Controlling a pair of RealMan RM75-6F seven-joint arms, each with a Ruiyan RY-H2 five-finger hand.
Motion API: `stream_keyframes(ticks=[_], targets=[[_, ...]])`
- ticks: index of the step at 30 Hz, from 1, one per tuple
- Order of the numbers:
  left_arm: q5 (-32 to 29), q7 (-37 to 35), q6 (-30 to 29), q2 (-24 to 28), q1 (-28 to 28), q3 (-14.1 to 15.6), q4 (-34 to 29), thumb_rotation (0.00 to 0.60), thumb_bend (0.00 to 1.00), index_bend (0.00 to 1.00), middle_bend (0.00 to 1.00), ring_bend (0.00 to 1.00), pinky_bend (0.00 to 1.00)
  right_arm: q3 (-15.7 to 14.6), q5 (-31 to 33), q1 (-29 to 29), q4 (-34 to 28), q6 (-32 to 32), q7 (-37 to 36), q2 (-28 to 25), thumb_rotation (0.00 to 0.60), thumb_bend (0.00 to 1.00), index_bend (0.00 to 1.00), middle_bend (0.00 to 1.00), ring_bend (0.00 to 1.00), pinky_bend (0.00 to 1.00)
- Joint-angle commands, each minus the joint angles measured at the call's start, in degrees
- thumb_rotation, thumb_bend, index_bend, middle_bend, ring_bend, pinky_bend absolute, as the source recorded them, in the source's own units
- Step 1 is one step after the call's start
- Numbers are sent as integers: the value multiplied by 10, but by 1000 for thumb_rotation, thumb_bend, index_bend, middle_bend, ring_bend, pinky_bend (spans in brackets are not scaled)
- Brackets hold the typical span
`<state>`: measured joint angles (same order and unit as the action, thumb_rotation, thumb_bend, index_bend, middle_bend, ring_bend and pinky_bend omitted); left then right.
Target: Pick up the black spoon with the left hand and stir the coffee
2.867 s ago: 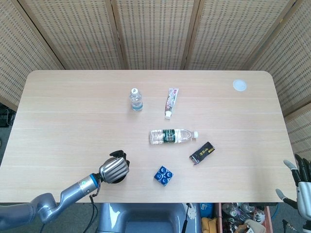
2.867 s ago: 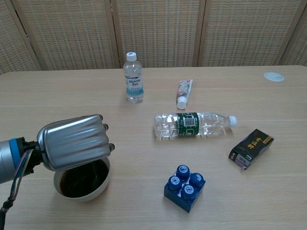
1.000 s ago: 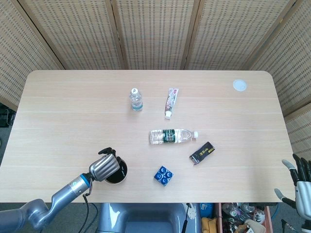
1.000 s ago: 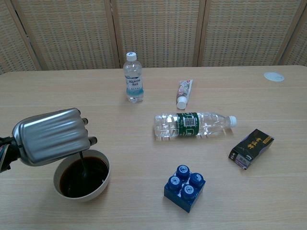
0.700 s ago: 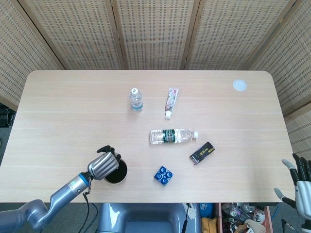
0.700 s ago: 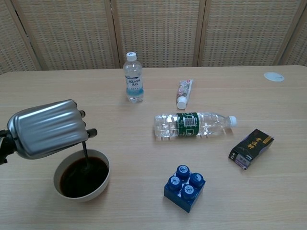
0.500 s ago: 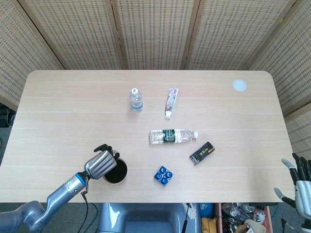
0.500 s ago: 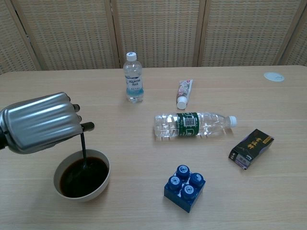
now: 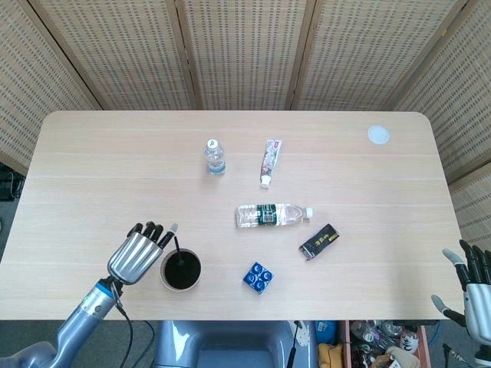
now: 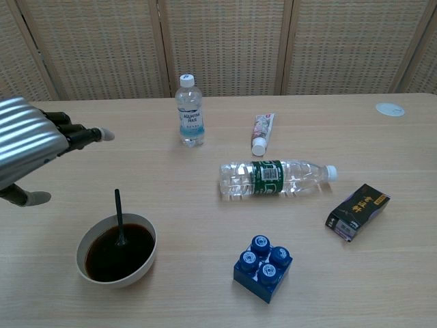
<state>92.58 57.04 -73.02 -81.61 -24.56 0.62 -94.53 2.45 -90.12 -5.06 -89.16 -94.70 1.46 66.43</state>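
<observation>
Black spoon (image 10: 118, 214) standing in the coffee bowl (image 10: 117, 251), leaning on its rim.
Left hand (image 9: 138, 252) spread, holding nothing; likely done stirring.

Left hand (image 9: 139, 254): raised, fingers spread, holding nothing.
Right hand (image 9: 474, 290): low at the frame's right edge, fingers apart, empty.

A black spoon (image 10: 118, 215) stands in a white bowl of coffee (image 10: 116, 256) at about 7 o'clock on the wooden table (image 10: 205, 301), its handle leaning on the far rim. The left hand (image 10: 31, 147), fingers spread and holding nothing, hovers at 9 o'clock, apart from the spoon.
</observation>
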Motion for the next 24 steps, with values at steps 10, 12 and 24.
stream_keyframes(ticks=[10,12,24], targets=[[-61,-200,-116,81,108,10,-98,600,141,0,9,10,182,1,-11,9,-8,3,9,2,600,199,216,117,0,0],[-56,-245,-136,89,126,18,-97,600,141,0,0,0,79,0,-12,10,-10,5,10,2,600,199,216,107,0,0],[0,-385,-220,91,204,55,-38,600,141,0,0,0,0,-5,-27,21,-25,13,24,2,600,199,216,99,0,0]])
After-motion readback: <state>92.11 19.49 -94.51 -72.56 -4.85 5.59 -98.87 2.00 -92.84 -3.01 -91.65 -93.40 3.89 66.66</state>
